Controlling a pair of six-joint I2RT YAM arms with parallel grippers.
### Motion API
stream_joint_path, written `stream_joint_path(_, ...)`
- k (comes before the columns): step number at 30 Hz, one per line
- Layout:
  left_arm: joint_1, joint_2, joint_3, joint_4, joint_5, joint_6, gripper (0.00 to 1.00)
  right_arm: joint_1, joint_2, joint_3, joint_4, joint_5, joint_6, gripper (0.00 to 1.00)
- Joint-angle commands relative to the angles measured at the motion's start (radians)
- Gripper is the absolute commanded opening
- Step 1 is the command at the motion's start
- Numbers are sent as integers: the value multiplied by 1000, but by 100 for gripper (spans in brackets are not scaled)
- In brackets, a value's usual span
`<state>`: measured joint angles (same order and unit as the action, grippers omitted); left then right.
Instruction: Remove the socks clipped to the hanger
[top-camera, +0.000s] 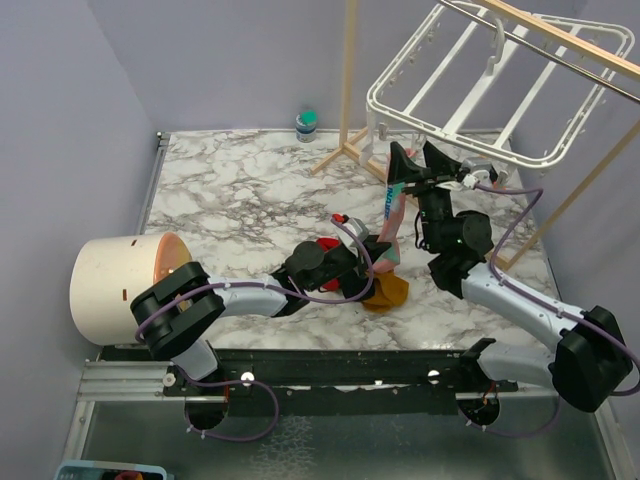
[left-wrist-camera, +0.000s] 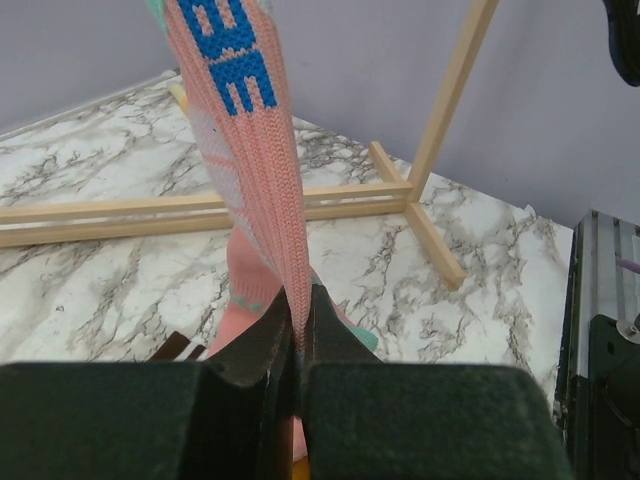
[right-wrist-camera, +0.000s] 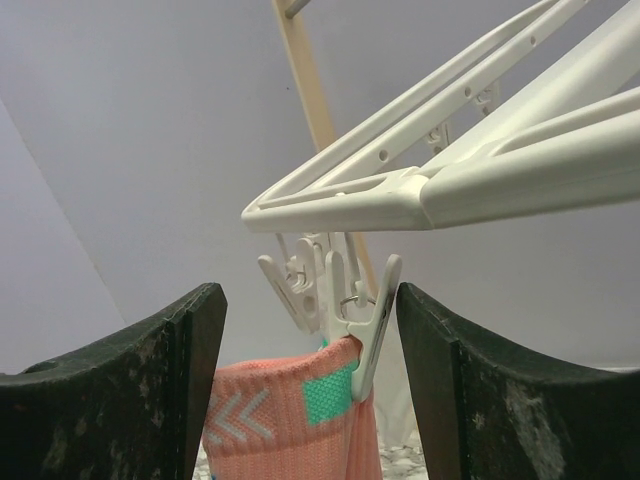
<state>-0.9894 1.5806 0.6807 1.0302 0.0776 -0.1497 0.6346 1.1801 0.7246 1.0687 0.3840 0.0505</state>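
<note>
Your left fingers (left-wrist-camera: 262, 350) were pinched shut on the lower part of the pink sock (left-wrist-camera: 262, 190), which hung stretched from a clip (right-wrist-camera: 365, 325) at the corner of the white hanger (right-wrist-camera: 440, 190). Your right fingers (right-wrist-camera: 180, 360) stood wide apart on either side of that clip. A heap of other socks (top-camera: 385, 290) lay on the marble surface (top-camera: 230, 190).

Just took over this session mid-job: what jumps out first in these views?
The pink sock runs straight: its top is pinned in a white clip under a corner of the hanger, its lower part pinched in the shut left gripper. The right gripper is open, straddling that clip. A heap of other socks lies on the marble table beside the left gripper.
</note>
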Motion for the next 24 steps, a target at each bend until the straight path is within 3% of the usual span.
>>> stream_joint_path(1,-11,11,8,-12,-12,-9,0,-2,23,38,-34,10,-16,74)
stream_joint_path(14,-11,6,1,-12,-19,-2,0,-7,56,68,-76,-6,-13,64)
stream_joint_path(24,-11,-2,-4,-12,-22,-1,0,-10,66,81,-92,4,-17,68)
